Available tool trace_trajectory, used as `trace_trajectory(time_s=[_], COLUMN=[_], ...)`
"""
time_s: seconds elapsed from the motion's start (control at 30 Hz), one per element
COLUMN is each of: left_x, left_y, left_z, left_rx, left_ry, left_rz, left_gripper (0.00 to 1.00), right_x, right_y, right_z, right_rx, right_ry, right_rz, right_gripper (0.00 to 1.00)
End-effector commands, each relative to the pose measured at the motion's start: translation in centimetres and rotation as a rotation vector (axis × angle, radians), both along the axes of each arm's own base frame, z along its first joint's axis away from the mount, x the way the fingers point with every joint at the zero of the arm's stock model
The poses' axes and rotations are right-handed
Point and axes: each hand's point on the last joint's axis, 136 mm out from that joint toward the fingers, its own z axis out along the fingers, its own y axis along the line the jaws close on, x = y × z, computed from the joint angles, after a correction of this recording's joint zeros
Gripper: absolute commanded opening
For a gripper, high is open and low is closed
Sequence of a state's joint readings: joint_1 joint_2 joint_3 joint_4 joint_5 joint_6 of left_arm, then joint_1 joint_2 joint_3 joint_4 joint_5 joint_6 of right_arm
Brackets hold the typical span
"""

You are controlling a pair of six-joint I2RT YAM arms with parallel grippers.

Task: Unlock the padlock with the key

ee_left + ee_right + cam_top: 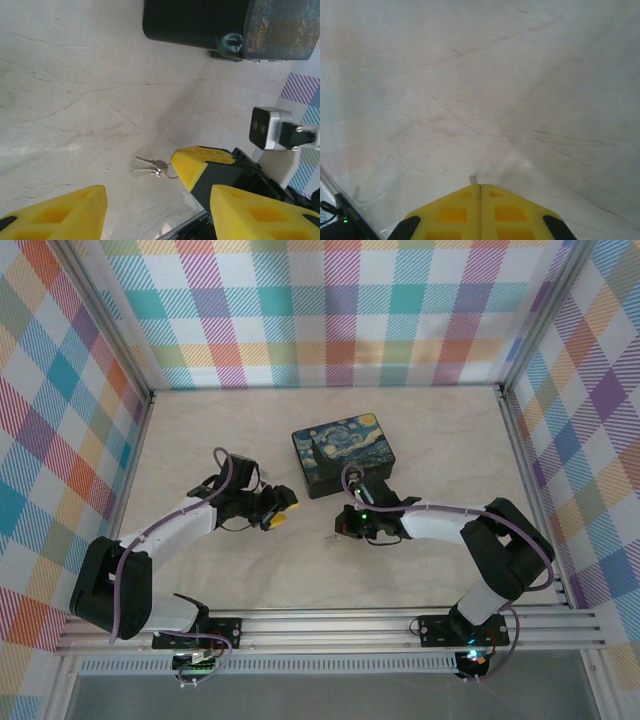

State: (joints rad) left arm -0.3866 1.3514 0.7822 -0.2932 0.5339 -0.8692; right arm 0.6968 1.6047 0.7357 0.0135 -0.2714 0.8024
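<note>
Two thin silvery keys on a ring, the key (150,166), lie flat on the pale table. My left gripper (157,194) hovers to the left of them, open, with nothing between its yellow fingers; from above it (277,510) sits left of centre. My right gripper (480,186) is shut. A tiny silvery tip (472,178) pokes out past its fingertips. Its yellow fingers (192,162) touch the key ring, and I cannot tell whether the ring is pinched. A small dark and silvery piece, apparently the padlock (230,43), hangs at the front of the dark box (195,22).
The box with the starry-night lid (343,453) stands just behind the two grippers, close to the right one (344,527). Aluminium rails (330,625) run along the near edge. Plaid walls close in the back and both sides.
</note>
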Motion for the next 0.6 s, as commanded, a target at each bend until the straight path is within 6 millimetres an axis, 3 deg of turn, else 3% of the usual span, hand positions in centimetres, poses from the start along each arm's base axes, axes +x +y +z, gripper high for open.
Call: trace_trajectory(time_s=[0.0, 0.2, 0.43, 0.57], left_x=[-0.1, 0.1, 0.1, 0.0], left_y=[0.8, 1.0, 1.1, 1.2], left_z=[0.9, 1.1, 1.0, 1.2], left_rx=[0.034, 0.042, 0.045, 0.051], left_ry=[-0.025, -0.032, -0.035, -0.042], left_rz=[-0.008, 0.0, 0.001, -0.005], left_gripper=[0.58, 0.61, 0.62, 0.62], right_x=[-0.4, -1.2, -1.8, -2.1], right_y=[-1.5, -2.6, -3.0, -3.2], right_z=[-1.0, -0.9, -1.4, -1.3], right_rx=[-0.04, -0.072, -0.131, -0.175], right_ry=[-0.013, -0.021, -0.023, -0.034], right_rz=[0.002, 0.013, 0.059, 0.085], right_gripper=[0.06, 0.25, 0.39, 0.42])
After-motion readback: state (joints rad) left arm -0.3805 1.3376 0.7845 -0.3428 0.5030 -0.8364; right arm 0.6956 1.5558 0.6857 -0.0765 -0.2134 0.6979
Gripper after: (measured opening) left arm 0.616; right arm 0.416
